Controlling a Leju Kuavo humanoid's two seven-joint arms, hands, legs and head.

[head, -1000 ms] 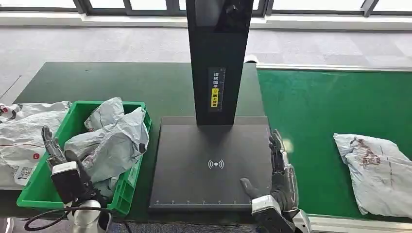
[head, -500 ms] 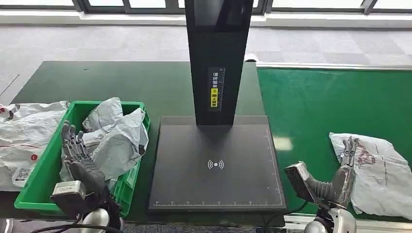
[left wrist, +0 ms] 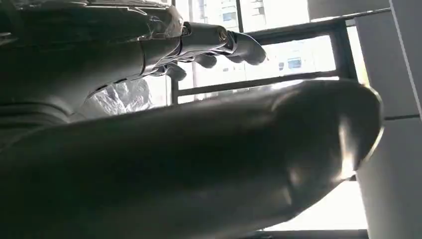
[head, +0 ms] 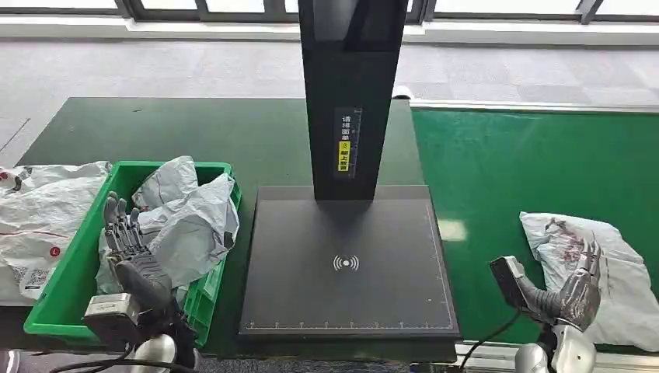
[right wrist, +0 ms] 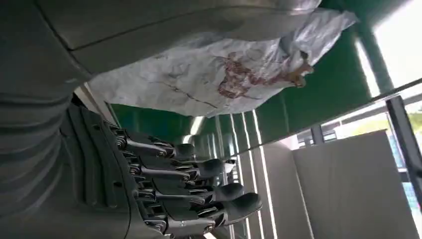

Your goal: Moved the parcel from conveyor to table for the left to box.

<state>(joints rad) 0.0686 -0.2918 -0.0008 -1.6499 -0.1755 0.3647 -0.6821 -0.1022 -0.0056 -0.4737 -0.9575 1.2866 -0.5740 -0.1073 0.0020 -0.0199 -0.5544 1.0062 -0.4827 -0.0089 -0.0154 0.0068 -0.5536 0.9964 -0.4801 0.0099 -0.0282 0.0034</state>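
Head view shows the parcel (head: pixel 594 272) lying on the green conveyor (head: pixel 497 186), the right hand (head: pixel 579 291) at its near edge with fingers apart and empty, and the left hand (head: pixel 128 252) spread, holding nothing, over the green bin (head: pixel 70 287) of bags.

Crinkled plastic parcel (head: pixel 591 268), glossy conveyor (head: pixel 497 179)

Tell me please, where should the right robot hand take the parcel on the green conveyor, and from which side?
Probably at the near left edge of the parcel, coming from its left side. The bag lies flat and crumpled on the conveyor, so loose film there can be pinched. The right robot hand is at that edge, open and empty.
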